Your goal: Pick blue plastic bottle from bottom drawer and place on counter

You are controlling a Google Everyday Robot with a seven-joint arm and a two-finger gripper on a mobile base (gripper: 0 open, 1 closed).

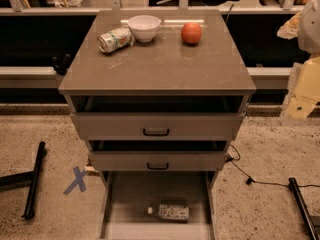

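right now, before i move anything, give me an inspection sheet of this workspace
surface: counter, grey-brown, glossy
job's things: blue plastic bottle lies on its side in the open bottom drawer, cap to the left
clutter: dented can, white bowl and orange along the counter's back
claw: open, partly in view at the right edge
cables: black cable on the floor right of the cabinet
surroundings: speckled floor, blue tape cross, black bar at left
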